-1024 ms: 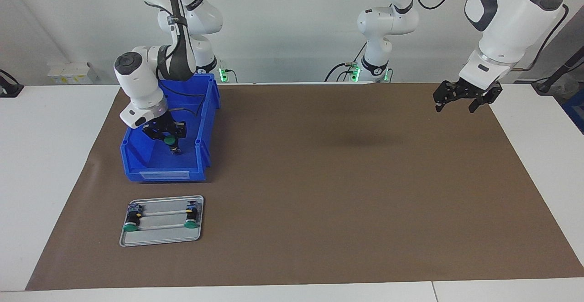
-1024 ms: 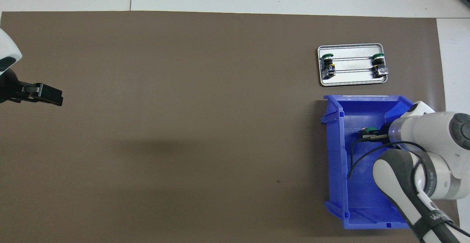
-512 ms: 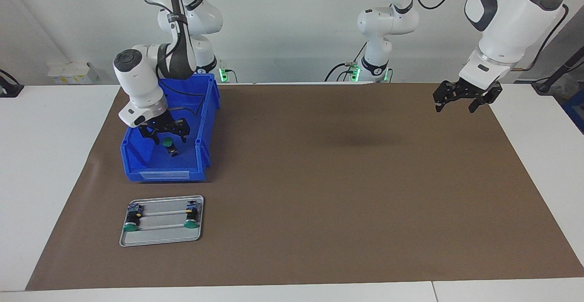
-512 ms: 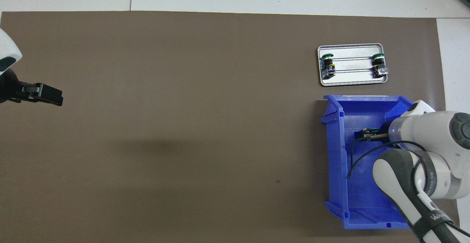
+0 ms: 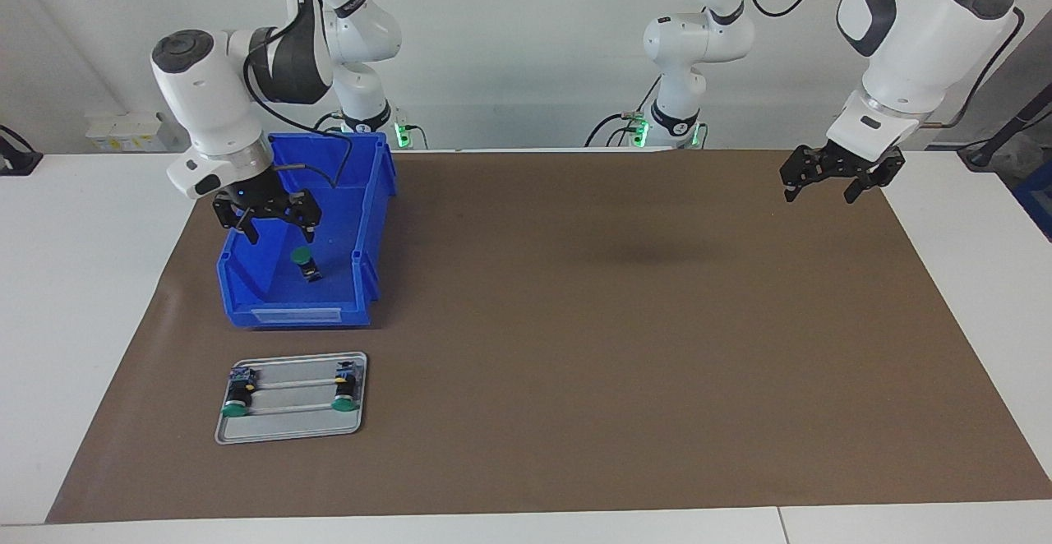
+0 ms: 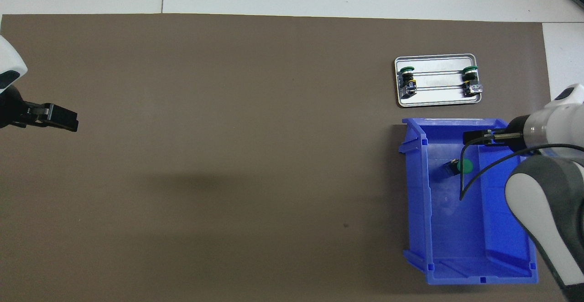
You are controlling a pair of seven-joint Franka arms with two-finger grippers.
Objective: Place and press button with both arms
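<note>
One green-capped button (image 5: 304,259) (image 6: 464,166) lies tilted on the floor of the blue bin (image 5: 292,314) (image 6: 415,192), with nothing touching it. My right gripper (image 5: 279,228) (image 6: 474,137) hangs open and empty above the bin, up over its wall on the right arm's end. Two more buttons (image 5: 236,404) (image 5: 345,400) rest on the grey metal tray (image 5: 292,425) (image 6: 438,99), which sits farther from the robots than the bin. At the left arm's end, my left gripper (image 5: 820,194) (image 6: 68,122) waits open in the air over the brown mat.
A brown mat (image 5: 616,347) covers the table between the two ends. White table surface (image 5: 82,281) borders it at both ends. A black cable (image 6: 463,183) from the right wrist loops over the bin.
My right gripper opened and let go of the button, which stays in the bin. It then rose and swung toward the right arm's end. The left arm has not moved.
</note>
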